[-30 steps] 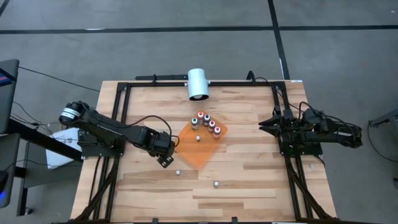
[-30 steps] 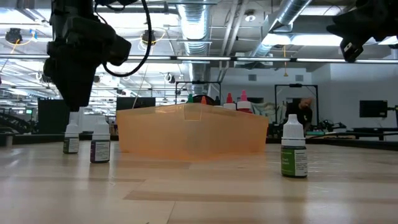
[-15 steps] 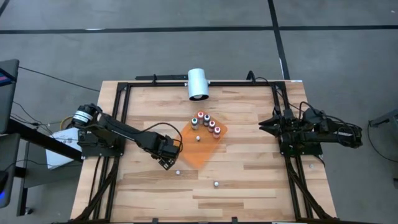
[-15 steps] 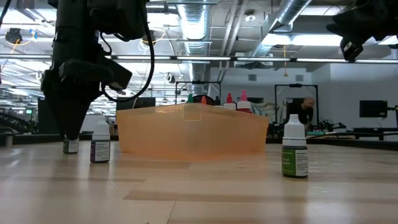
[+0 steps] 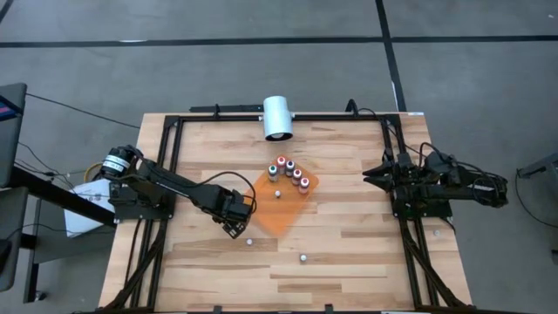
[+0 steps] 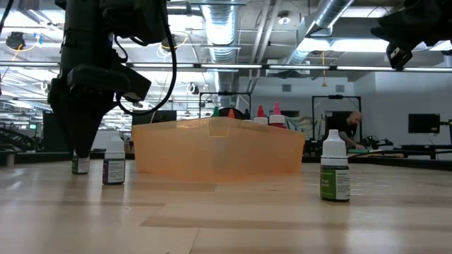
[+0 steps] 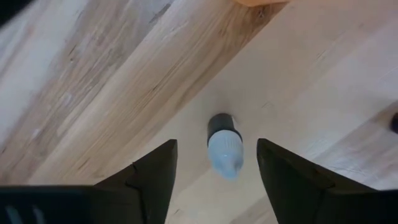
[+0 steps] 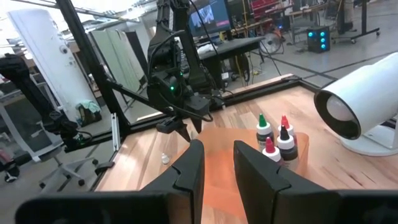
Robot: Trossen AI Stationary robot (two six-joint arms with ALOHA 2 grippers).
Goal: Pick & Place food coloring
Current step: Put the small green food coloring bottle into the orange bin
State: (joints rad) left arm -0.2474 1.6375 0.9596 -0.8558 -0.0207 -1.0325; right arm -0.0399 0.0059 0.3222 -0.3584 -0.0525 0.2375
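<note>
The food coloring bottles are small and dark, with pale or coloured caps. One with a pale cap (image 7: 224,148) stands upright on the wood left of the orange tray (image 5: 283,211), and also shows in the low view (image 6: 80,166). My left gripper (image 7: 216,144) points down over it, open, one finger on each side and a gap to both. In the high view my left gripper (image 5: 234,228) hides this bottle. A cluster of bottles (image 5: 289,173) stands in the tray's far corner, one more (image 5: 278,194) mid-tray. My right gripper (image 5: 366,177) waits at the right, level, fingers slightly apart (image 8: 217,165) on nothing.
A purple-labelled bottle (image 6: 113,168) stands just right of my left gripper, also seen from above (image 5: 249,242). A green-labelled one (image 5: 302,257) stands nearer the front edge. A white cylinder (image 5: 277,118) sits at the far edge. Black frame rails (image 5: 170,174) run along both sides.
My left gripper has come down from above the leftmost bottle until its fingers stand on either side of it, then kept still for the last half second. The bottles have not moved.
</note>
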